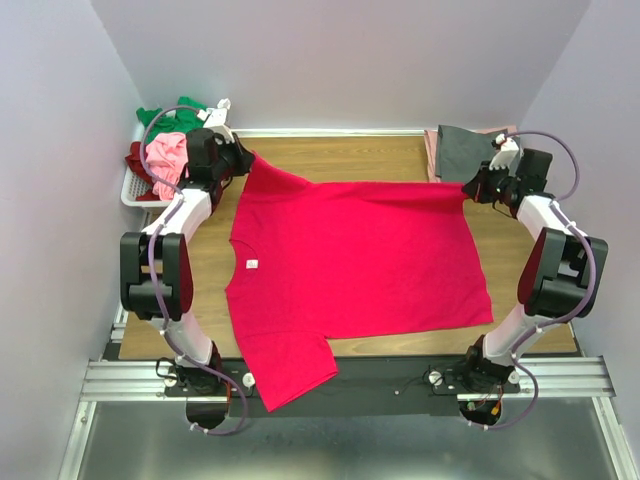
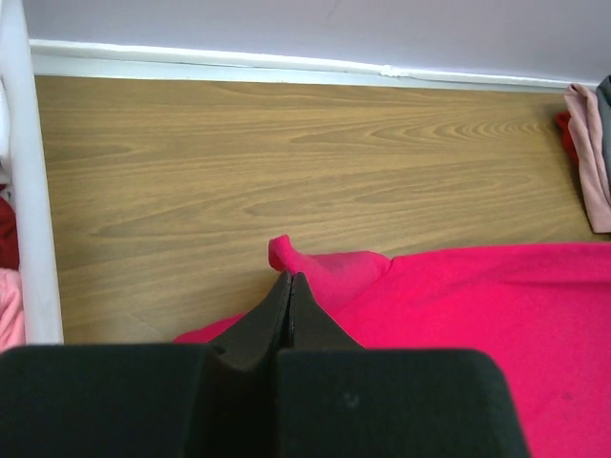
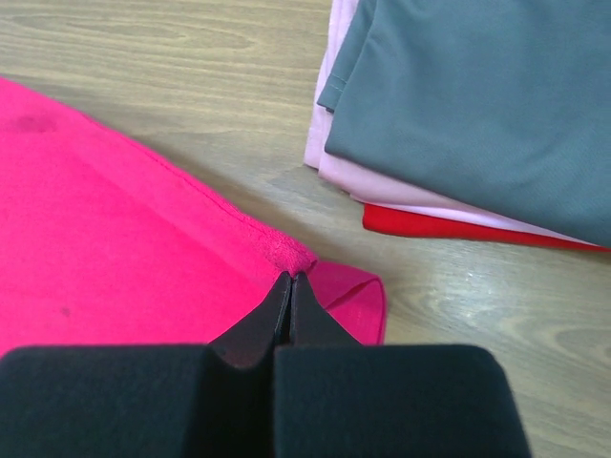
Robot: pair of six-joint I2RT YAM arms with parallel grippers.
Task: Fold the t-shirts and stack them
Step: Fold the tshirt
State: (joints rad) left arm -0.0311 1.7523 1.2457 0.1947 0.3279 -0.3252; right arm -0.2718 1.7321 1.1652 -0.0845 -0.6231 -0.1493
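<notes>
The crimson-pink t-shirt [image 1: 350, 260] is spread out over the wooden table, its far edge held up by both grippers, collar at the left, one sleeve hanging over the near edge. My left gripper [image 1: 243, 160] is shut on its far left sleeve tip, which shows in the left wrist view [image 2: 329, 272] pinched at the fingertips. My right gripper [image 1: 470, 188] is shut on the far right hem corner [image 3: 296, 256]. A folded stack with a grey tee [image 1: 465, 150] on top, light pink [image 3: 382, 186] and red [image 3: 458, 229] below, sits at the far right.
A white slatted basket [image 1: 132, 190] at the far left holds green [image 1: 175, 118], light pink [image 1: 165, 155] and maroon tees. The table's back edge meets a white rail [image 2: 286, 69] and the wall.
</notes>
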